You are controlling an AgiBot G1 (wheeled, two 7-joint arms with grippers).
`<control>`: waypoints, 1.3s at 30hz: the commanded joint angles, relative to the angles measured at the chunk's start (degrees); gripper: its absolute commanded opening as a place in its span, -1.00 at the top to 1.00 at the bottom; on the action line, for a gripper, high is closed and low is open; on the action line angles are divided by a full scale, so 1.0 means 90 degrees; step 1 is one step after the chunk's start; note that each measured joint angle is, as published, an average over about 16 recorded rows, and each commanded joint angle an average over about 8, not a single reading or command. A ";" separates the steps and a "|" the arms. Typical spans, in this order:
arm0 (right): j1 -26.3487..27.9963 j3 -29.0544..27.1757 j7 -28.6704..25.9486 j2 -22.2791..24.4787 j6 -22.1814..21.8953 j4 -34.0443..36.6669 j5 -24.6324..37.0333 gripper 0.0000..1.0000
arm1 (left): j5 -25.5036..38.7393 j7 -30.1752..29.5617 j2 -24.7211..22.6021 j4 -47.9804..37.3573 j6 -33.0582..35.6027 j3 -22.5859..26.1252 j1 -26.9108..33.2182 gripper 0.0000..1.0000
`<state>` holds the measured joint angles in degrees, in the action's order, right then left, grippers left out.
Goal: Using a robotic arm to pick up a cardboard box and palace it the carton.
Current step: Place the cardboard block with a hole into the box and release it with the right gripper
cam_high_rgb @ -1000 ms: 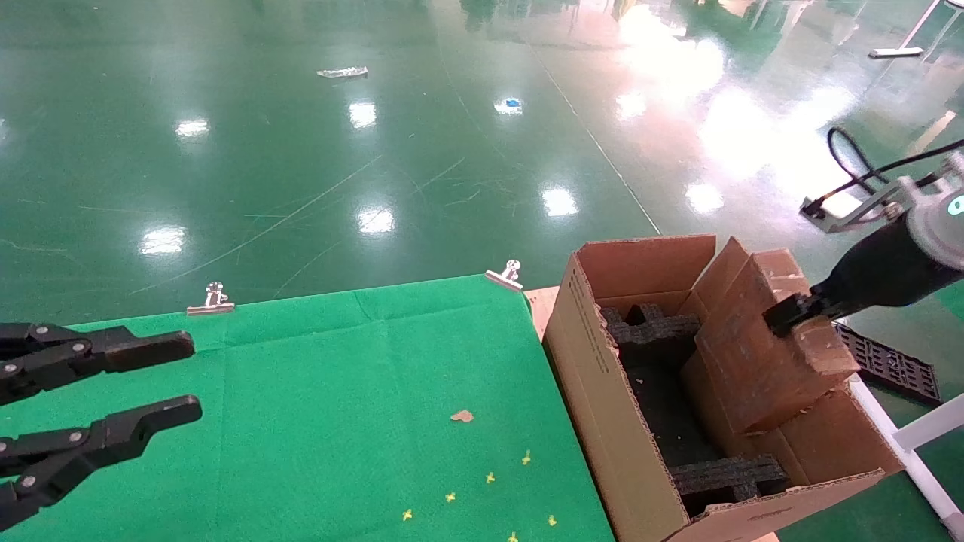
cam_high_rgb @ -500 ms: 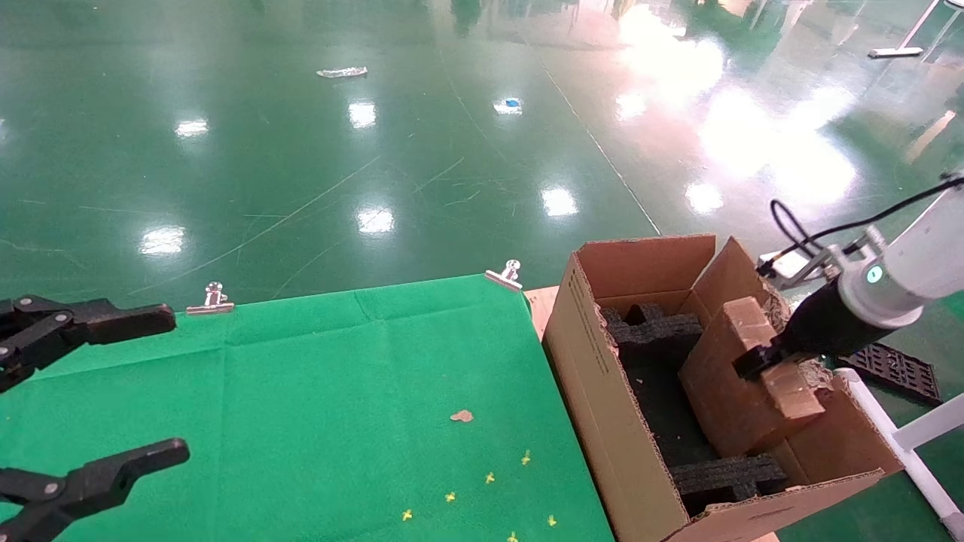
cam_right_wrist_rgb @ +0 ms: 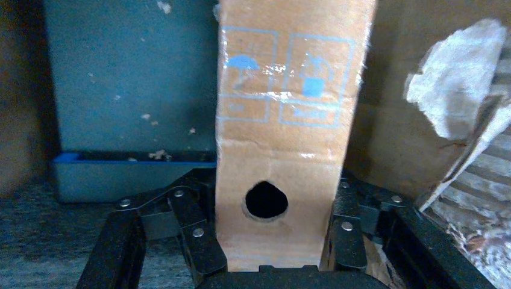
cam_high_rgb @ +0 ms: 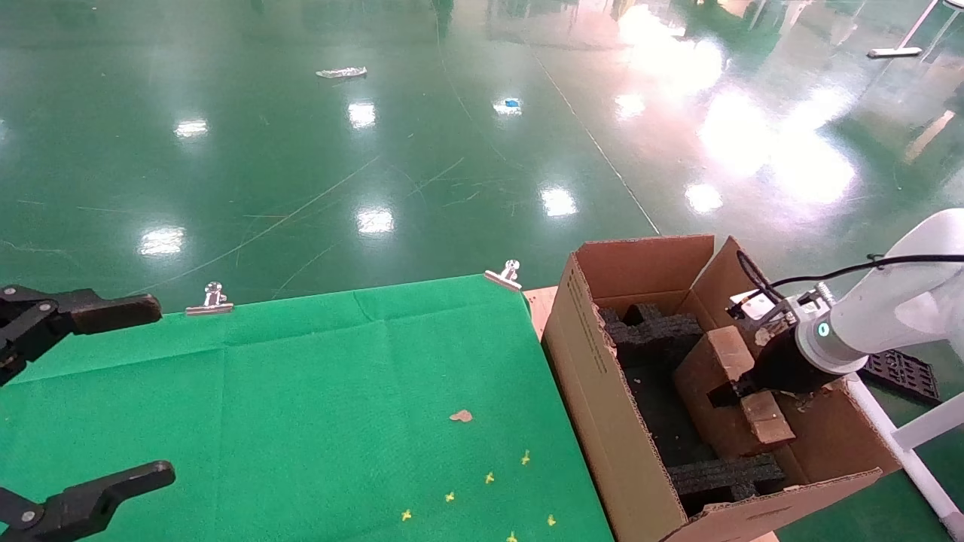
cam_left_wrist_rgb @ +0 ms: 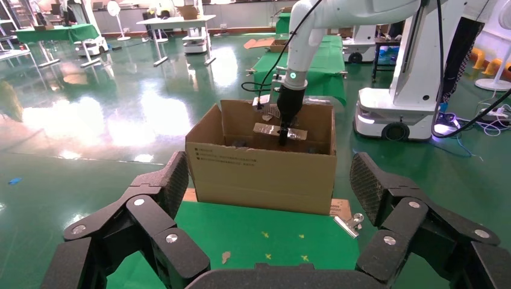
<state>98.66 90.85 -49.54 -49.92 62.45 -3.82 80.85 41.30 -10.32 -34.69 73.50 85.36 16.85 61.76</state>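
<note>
Head looks down; both wrists face the carton (cam_high_rgb: 602,376).

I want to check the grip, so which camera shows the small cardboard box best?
The right wrist view: the cardboard box fills it, clamped by the right gripper. The head view shows it tilted inside the carton; the left wrist view, distant.

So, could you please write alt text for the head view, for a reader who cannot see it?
The right hand, on a white arm, grips a small cardboard box inside a large open carton holding black foam blocks. The carton stands beside a table with a green cloth. The left hand hangs open over the cloth.
</note>
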 commanded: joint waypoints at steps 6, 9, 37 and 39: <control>-0.0065 0.0062 0.0078 -0.0116 -0.0012 0.0130 0.0089 -1.00 | -0.0002 0.0001 0.0001 0.0000 -0.0001 0.0003 0.0001 -1.00; -0.0051 0.0072 0.0075 -0.0127 0.0029 0.0188 0.0103 -1.00 | -0.0003 0.0002 0.0002 0.0000 -0.0002 0.0004 0.0001 -1.00; 0.1182 0.0010 0.0545 -0.0040 0.0415 0.0152 0.0034 -1.00 | -0.0009 0.0007 0.0006 0.0000 -0.0006 0.0014 0.0003 -1.00; 0.1575 -0.0007 0.0712 -0.0007 0.0467 0.0066 0.0024 -1.00 | -0.0010 0.0007 0.0006 0.0000 -0.0006 0.0014 0.0003 -1.00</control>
<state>113.39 90.90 -43.02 -50.11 66.57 -3.51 81.33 41.21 -10.25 -34.64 73.50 85.30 16.98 61.79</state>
